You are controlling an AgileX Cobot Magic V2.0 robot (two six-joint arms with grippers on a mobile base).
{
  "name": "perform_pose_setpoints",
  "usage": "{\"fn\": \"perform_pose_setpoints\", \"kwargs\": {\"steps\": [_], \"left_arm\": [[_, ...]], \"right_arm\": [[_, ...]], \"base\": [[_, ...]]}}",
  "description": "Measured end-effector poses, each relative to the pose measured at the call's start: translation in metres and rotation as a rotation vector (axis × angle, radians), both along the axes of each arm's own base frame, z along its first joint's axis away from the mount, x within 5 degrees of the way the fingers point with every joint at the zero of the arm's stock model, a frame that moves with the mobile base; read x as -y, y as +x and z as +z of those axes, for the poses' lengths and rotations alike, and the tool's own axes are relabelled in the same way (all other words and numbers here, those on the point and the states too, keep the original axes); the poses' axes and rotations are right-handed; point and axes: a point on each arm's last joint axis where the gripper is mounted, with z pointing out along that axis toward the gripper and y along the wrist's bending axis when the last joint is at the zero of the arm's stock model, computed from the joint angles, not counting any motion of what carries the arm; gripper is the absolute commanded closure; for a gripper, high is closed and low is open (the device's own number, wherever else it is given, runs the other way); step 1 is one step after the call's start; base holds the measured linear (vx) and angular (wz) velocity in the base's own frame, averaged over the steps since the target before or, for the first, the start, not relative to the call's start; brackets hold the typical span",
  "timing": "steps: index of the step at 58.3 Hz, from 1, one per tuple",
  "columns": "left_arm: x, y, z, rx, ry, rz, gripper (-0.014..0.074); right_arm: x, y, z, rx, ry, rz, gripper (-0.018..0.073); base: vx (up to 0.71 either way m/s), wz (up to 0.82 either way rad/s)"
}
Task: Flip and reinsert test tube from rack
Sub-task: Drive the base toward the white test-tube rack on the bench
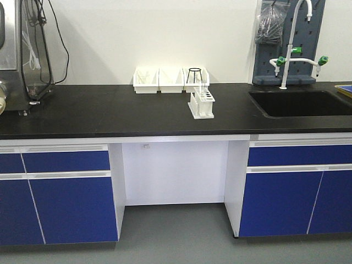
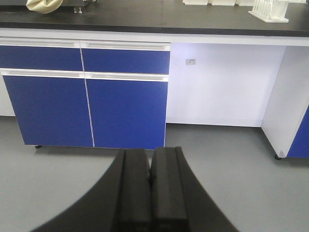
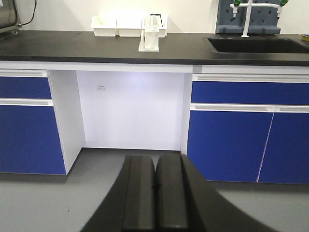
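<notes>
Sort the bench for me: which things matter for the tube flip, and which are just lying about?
Job: rack, test tube standing in it, left gripper, right gripper (both shut).
Lying about: white bins, black ring stand, sink, tap, grey pegboard.

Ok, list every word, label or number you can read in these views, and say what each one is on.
No text can be read in any view.
Small sticker on the white back panel under the counter: print too small to read.
On the rack and the white bins: no markings visible.
</notes>
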Motion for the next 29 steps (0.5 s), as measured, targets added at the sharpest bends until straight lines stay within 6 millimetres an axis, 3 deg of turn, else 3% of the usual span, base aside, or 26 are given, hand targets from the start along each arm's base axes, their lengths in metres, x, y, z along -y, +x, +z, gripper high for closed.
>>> {"fn": "perform_pose_setpoints", "kwargs": {"steps": [29], "left_arm": [[0.0, 0.0, 0.0, 0.0, 0.0, 0.0, 0.0603]], "right_arm": [[0.0, 0.0, 0.0, 0.0, 0.0, 0.0, 0.0568]], "base": [[0.0, 0.0]]}}
